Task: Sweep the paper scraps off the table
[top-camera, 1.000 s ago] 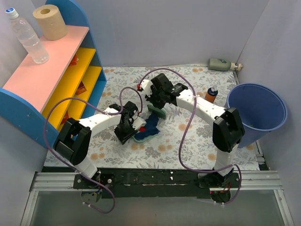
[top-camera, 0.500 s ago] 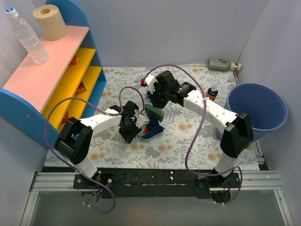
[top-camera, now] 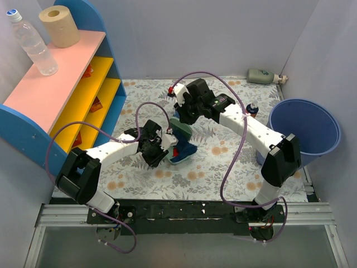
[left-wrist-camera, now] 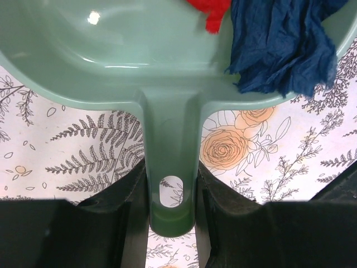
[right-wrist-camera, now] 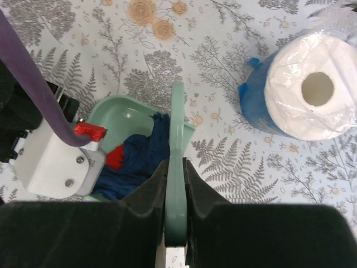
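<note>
My left gripper [left-wrist-camera: 171, 184] is shut on the handle of a pale green dustpan [left-wrist-camera: 111, 61], which rests on the leaf-printed table [left-wrist-camera: 67, 145]. In the pan lie the dark blue paper wad [left-wrist-camera: 284, 44] and a red scrap [left-wrist-camera: 212, 11]. My right gripper [right-wrist-camera: 175, 173] is shut on the thin green brush [right-wrist-camera: 177, 128], raised above the pan's [right-wrist-camera: 125, 114] open edge, clear of the blue wad [right-wrist-camera: 134, 162] and the red scrap [right-wrist-camera: 114, 157]. From above, the pan [top-camera: 182, 152] sits mid-table between the left gripper [top-camera: 159, 148] and the right gripper [top-camera: 181, 117].
A blue-wrapped tissue roll [right-wrist-camera: 304, 92] stands behind the pan. A blue bucket [top-camera: 304, 134] is at the right edge, with an orange bottle [top-camera: 252, 109] beside it. The blue and yellow shelf [top-camera: 83, 95] lines the left side. A grey-green bottle [top-camera: 262, 75] lies far right.
The right arm stretched out and its elbow swung right while the brush rose above the pan. The left gripper and dustpan shifted slightly right, with the blue wad gathered in the pan.
</note>
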Tool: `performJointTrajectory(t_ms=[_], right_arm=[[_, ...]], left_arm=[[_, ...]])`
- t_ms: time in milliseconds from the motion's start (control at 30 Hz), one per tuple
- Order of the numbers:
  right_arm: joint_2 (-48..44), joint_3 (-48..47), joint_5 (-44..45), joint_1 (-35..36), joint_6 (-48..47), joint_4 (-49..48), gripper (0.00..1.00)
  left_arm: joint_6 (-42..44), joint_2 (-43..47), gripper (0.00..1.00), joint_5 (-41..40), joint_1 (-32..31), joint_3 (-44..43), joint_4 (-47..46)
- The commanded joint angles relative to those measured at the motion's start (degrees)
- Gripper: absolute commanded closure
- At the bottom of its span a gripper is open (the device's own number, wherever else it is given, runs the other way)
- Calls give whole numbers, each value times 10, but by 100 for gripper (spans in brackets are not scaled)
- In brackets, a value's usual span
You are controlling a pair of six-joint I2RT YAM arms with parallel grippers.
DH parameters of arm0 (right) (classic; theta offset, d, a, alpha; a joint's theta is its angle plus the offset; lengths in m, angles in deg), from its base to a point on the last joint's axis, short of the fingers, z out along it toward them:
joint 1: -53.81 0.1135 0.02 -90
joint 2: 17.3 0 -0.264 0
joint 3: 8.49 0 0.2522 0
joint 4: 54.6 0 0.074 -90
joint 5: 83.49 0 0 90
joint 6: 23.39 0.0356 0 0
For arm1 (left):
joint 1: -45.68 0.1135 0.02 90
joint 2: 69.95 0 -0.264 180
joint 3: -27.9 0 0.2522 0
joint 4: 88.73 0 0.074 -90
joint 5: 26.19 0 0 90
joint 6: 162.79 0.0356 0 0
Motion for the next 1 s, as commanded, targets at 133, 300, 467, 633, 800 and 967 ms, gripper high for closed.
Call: performJointTrajectory(t_ms=[133, 300, 467, 633, 800, 967], right_arm=[[28, -68, -49, 1, 19, 0, 99], [-9, -41, 28, 0, -43, 1, 99], [-51, -4, 71, -2, -96, -28, 99], [-49, -41, 45, -2, -95, -19, 99], [-65, -49, 74, -15, -97, -16, 99], [-87, -49, -99, -84, -12, 14, 99]], left_arm=[[5, 21, 100, 7, 2, -3, -25], [15, 37, 100, -2, 2, 15, -35], [51, 65, 100, -9, 2, 39, -65], [49, 56, 100, -11, 2, 46, -92], [47, 53, 100, -19, 2, 39, -95], [57, 72, 100, -15, 2, 51, -86]])
